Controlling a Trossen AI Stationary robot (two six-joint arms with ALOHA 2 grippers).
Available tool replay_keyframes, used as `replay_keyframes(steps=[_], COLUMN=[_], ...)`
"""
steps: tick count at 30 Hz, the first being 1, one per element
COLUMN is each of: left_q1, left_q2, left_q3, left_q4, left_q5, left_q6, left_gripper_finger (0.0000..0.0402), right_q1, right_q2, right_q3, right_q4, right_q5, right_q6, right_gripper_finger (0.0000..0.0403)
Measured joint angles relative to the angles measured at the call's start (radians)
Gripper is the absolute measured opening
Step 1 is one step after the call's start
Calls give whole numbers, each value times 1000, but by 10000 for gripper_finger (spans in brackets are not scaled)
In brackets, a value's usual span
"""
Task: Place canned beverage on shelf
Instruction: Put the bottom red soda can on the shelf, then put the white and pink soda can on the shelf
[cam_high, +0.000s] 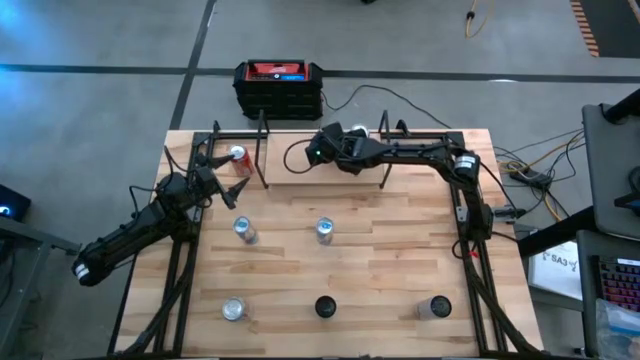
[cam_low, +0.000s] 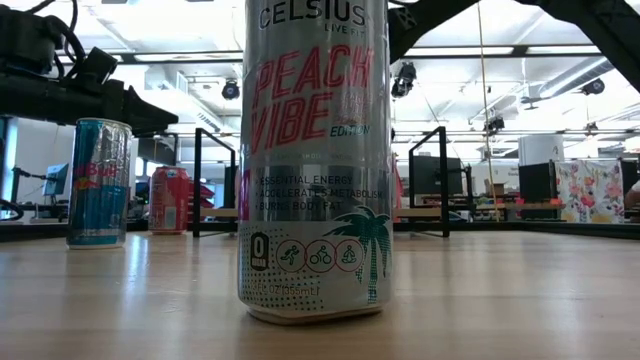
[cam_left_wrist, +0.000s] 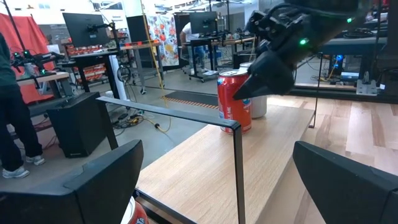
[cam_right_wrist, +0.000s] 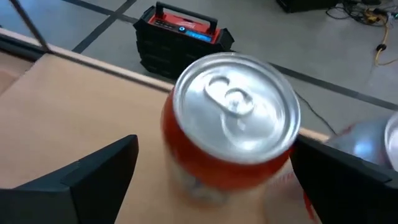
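the right gripper (cam_right_wrist: 211, 165) stands open around a red can (cam_right_wrist: 227, 134), set on the shelf (cam_right_wrist: 74, 106); the left gripper (cam_high: 205, 178) waits open.

The floor (cam_high: 100, 40) was grey concrete crossed by dark lines. A black-and-red box (cam_high: 279, 86) sat on it just beyond the table's far edge, cables (cam_high: 530, 175) trailing at the right. Farther off, the room held desks with monitors (cam_left_wrist: 87, 28), long ceiling lights (cam_low: 480, 50), and a person (cam_left_wrist: 12, 118) standing.
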Motion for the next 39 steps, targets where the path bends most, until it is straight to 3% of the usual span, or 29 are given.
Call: replay_keyframes(steps=[10, 16, 28, 32, 39], left_q1=[0, 0, 0, 0, 0], left_q2=[0, 0, 0, 0, 0], left_q3=[0, 0, 0, 0, 0], left_q4=[0, 0, 0, 0, 0], left_q5=[0, 0, 0, 0, 0], left_q6=[0, 0, 0, 0, 0], left_gripper_finger=[398, 398, 398, 398, 398], right_q1=[77, 139, 320, 417, 642], right_q2=[-58, -127, -180, -225, -291], right_q3=[0, 0, 1, 1, -12], right_q4=[-253, -493, -957, -976, -967], right_q5=[-92, -398, -859, -821, -574], right_q6=[214, 258, 671, 853, 1214], right_gripper_finger=[400, 400, 400, 400, 400])
